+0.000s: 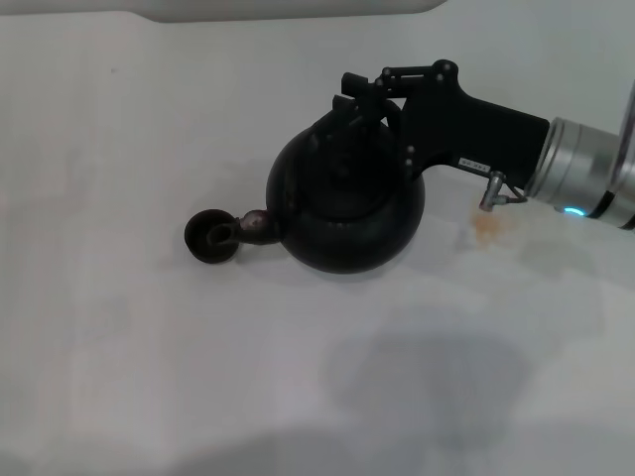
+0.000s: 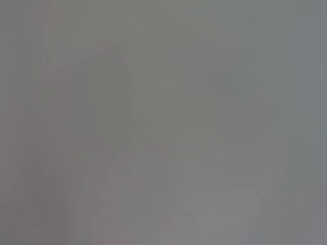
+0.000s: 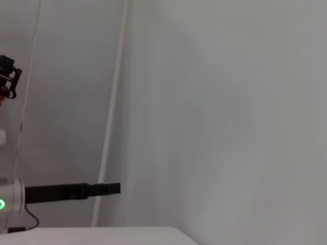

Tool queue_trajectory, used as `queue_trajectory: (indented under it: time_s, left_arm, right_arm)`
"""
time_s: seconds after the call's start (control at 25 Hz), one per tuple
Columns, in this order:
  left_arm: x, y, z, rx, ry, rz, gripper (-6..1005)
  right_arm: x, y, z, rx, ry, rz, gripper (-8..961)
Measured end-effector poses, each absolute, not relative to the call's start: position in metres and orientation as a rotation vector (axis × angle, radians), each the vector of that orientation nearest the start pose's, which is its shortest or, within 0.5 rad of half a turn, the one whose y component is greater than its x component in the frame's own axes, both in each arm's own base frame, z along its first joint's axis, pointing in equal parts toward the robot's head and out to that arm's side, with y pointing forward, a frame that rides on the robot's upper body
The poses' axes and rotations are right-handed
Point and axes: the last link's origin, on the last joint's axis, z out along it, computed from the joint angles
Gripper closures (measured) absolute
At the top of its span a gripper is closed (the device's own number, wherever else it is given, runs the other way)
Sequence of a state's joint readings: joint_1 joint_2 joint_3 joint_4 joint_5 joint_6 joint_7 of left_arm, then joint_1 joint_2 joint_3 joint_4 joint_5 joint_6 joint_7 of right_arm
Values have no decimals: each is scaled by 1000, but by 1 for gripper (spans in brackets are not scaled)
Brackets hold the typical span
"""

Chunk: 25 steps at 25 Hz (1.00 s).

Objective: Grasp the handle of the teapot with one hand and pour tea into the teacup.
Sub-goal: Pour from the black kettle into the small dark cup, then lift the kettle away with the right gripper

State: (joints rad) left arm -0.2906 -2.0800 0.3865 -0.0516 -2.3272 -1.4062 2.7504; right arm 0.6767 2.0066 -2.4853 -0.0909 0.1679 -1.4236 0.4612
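The large round black teapot (image 1: 347, 213) sits at the table's middle, apparently tipped toward its spout (image 1: 256, 225). The spout's tip reaches the rim of the tiny dark teacup (image 1: 209, 236) on its left. My right gripper (image 1: 359, 94) comes in from the right and is shut on the black handle (image 1: 369, 121) over the pot's top. The head view does not show my left arm. The right wrist view shows the left gripper (image 3: 108, 188) far off, side-on, as a thin black bar held out level beside the table.
The white table (image 1: 149, 377) spreads wide around the pot and cup. A small orange stain (image 1: 486, 228) marks it just right of the teapot, under my right wrist. The left wrist view shows only a plain grey surface.
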Motion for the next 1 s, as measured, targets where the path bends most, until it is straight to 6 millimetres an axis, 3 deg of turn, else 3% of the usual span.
queue_trajectory:
  time_s: [0.44, 0.72, 1.0]
  left_arm:
    - [-397, 250, 36, -1199, -721, -786, 108]
    - [-396, 252, 36, -1201, -720, -788, 108]
    - [-396, 253, 37, -1203, -719, -788, 108]
  right_arm:
    - [209, 339, -74, -2432, -47, 935, 809]
    - [216, 341, -69, -2353, -5, 898, 870]
    - [224, 345, -59, -2311, 45, 856, 869]
